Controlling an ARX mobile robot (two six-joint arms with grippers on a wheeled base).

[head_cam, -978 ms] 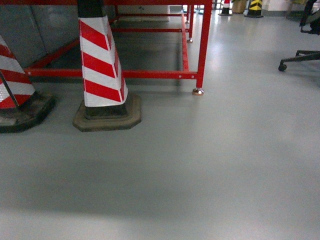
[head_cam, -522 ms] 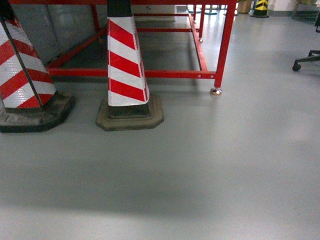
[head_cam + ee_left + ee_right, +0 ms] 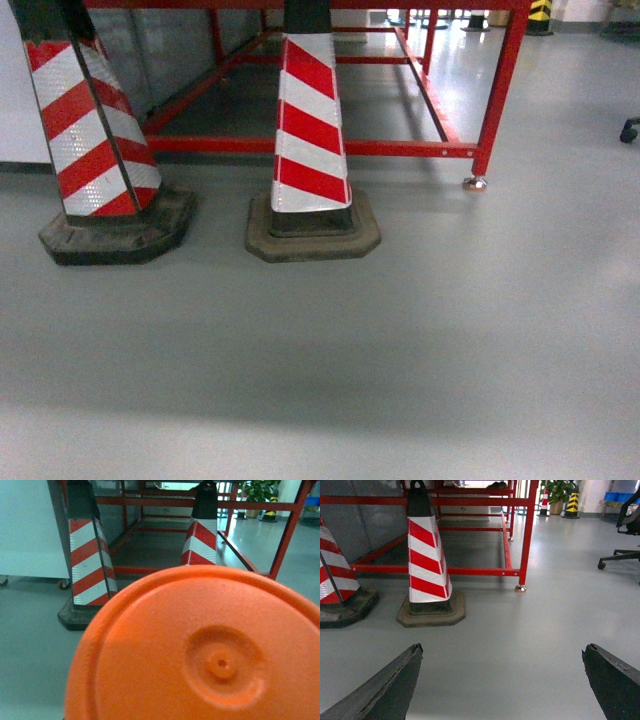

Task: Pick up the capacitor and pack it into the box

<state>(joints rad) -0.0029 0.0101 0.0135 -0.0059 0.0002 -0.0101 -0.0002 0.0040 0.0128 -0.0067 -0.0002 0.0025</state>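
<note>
Right end effector wide apart above floor.

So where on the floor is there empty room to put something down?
The grey floor in front of the two striped cones is bare, and so is the stretch right of the red frame's leg. It is crowded at the back left, where the left cone and middle cone stand close beside the frame.

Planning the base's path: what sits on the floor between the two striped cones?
Nothing: head view shows bare grey floor between left cone and right cone.
</note>
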